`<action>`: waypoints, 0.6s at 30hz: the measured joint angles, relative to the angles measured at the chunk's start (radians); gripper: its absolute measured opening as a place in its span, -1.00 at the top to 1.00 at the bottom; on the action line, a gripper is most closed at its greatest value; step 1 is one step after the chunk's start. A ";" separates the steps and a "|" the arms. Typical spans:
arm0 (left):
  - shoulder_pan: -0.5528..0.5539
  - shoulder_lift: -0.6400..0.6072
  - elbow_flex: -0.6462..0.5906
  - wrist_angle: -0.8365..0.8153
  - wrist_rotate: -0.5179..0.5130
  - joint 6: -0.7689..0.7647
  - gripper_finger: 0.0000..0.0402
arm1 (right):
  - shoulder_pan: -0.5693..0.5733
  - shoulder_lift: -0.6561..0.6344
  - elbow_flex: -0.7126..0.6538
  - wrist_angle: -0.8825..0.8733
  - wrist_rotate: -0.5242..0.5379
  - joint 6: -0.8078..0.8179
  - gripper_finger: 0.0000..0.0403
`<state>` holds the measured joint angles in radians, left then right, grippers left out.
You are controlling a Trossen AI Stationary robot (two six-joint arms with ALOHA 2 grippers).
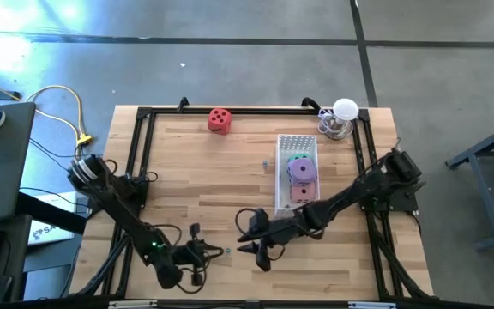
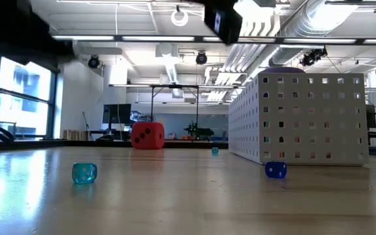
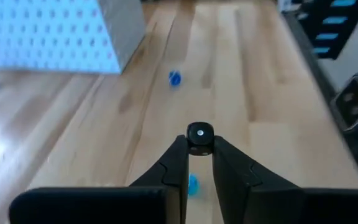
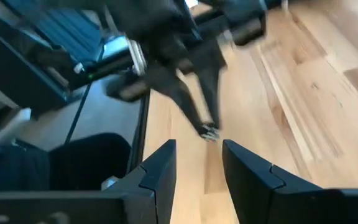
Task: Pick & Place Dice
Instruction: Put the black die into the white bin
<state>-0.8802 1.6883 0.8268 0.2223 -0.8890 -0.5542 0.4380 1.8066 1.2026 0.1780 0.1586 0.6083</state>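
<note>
The red die [image 1: 219,120] rests on the table near its far edge and also shows in the low view [image 2: 147,136]. The green die [image 1: 297,158], purple die [image 1: 302,170] and pink die [image 1: 302,189] lie inside a white perforated basket [image 1: 281,176]. My left gripper [image 1: 215,251] is at the near edge, shut on a tiny black cube [image 3: 200,137] with a white pip. My right gripper [image 1: 254,240] hovers open just to its right, its fingers [image 4: 160,165] pointing toward the left gripper, and it holds nothing. My left gripper pinches the tiny black cube [image 3: 200,144] between the free ends of its two fingers [image 3: 178,155], one on each side face. The white-pip face points back toward the wrist. The cube is clear of the table.
Tiny bead dice lie scattered on the wood: a blue one [image 3: 174,78], another blue one below the left fingers [image 3: 192,184], and a teal one [image 2: 84,173]. A glass object [image 1: 340,120] stands at the far right corner. A black frame [image 1: 144,116] rims the table.
</note>
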 joint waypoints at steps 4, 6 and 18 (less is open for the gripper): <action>-0.017 -0.034 0.000 0.075 0.011 0.132 0.78 | -0.037 0.014 0.000 0.077 -0.027 -0.003 0.40; -0.030 -0.045 0.001 0.119 0.023 0.205 0.78 | -0.047 0.015 0.000 0.106 -0.023 -0.024 0.40; -0.062 -0.052 0.002 0.388 0.128 0.283 0.74 | 0.117 0.084 -0.001 0.298 0.008 -0.792 0.51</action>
<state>-0.9420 1.6366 0.8291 0.6108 -0.7614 -0.2716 0.5554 1.8910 1.2018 0.4757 0.1664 -0.1839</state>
